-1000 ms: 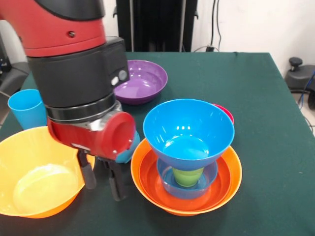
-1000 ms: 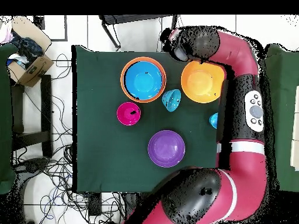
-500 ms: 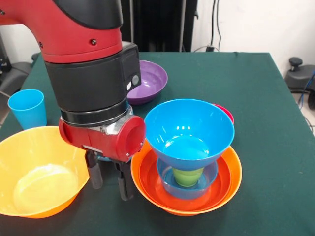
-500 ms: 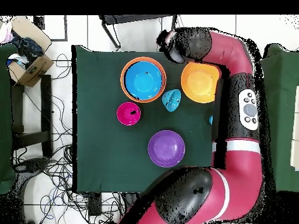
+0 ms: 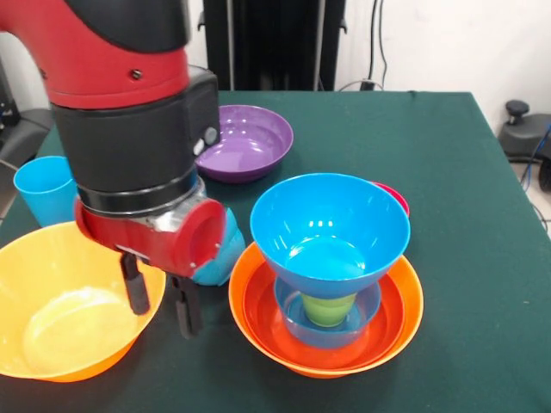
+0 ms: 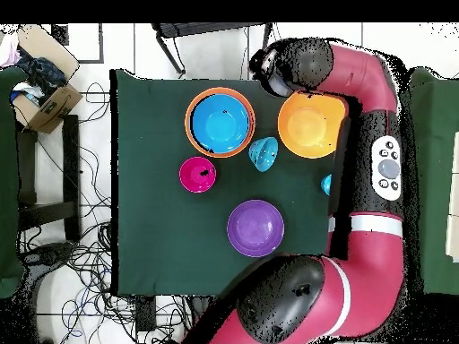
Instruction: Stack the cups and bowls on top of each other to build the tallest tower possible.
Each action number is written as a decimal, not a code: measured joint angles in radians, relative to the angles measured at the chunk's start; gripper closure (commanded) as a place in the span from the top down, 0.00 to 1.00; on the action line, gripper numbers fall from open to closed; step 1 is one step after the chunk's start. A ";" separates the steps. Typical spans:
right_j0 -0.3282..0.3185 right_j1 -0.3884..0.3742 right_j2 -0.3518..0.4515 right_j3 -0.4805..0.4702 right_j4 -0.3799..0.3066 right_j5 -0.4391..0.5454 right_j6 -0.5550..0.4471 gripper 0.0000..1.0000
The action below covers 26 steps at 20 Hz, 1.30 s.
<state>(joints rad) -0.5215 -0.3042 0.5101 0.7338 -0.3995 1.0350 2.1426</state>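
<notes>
From above we see a green table (image 6: 152, 134) with a blue bowl (image 6: 220, 121) nested in an orange bowl (image 6: 191, 115) at the far side. Right of it sits a yellow-orange bowl (image 6: 309, 125). Between them lies what may be a tipped small blue bowl (image 6: 262, 153). A pink bowl (image 6: 197, 174) and a purple bowl (image 6: 255, 227) lie nearer.

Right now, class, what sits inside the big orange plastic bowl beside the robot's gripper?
The orange bowl holds a small blue bowl with a lime green cup in it. A larger blue bowl rests on top, covering the cup's rim.
</notes>
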 measured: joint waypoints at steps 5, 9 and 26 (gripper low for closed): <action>-0.010 -0.005 -0.004 -0.014 -0.001 0.041 -0.016 1.00; -0.020 -0.012 -0.008 -0.011 -0.001 0.041 -0.019 1.00; -0.050 -0.024 -0.013 0.078 -0.001 0.019 -0.019 1.00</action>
<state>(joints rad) -0.5713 -0.3286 0.4972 0.8120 -0.4004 1.0545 2.1233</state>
